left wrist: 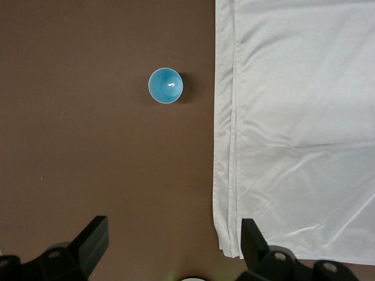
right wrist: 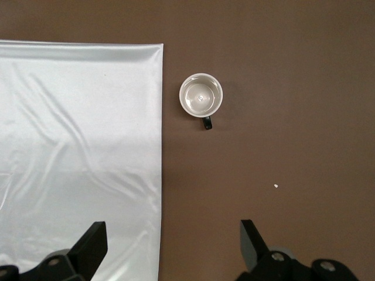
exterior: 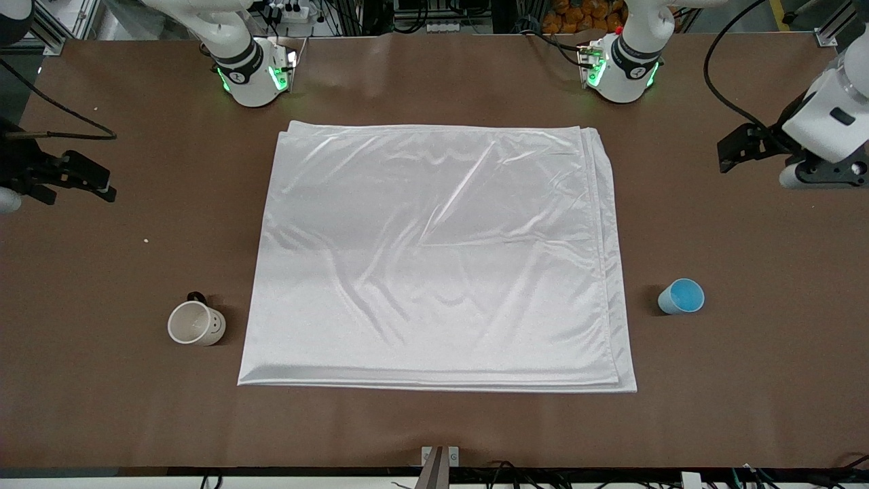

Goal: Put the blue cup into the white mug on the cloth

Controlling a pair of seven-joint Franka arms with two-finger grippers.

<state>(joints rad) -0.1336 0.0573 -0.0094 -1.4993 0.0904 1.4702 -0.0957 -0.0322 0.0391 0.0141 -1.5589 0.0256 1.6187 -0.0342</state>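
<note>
The blue cup (exterior: 681, 296) stands upright on the bare brown table beside the cloth (exterior: 434, 258), toward the left arm's end. The white mug (exterior: 195, 322) with its black handle stands on the bare table beside the cloth, toward the right arm's end. Nothing lies on the cloth. My left gripper (exterior: 750, 149) is open and empty, up in the air; its wrist view shows the cup (left wrist: 166, 85) and the cloth's edge (left wrist: 304, 117) below the open gripper (left wrist: 174, 240). My right gripper (exterior: 81, 178) is open and empty (right wrist: 173, 240) above the cloth's edge (right wrist: 76, 146), with the mug (right wrist: 201, 96) in view.
The two arm bases (exterior: 251, 75) (exterior: 621, 68) stand farther from the front camera than the cloth. A small white crumb (exterior: 145, 240) lies on the table between the right gripper and the mug. A metal bracket (exterior: 440, 462) sits at the table's near edge.
</note>
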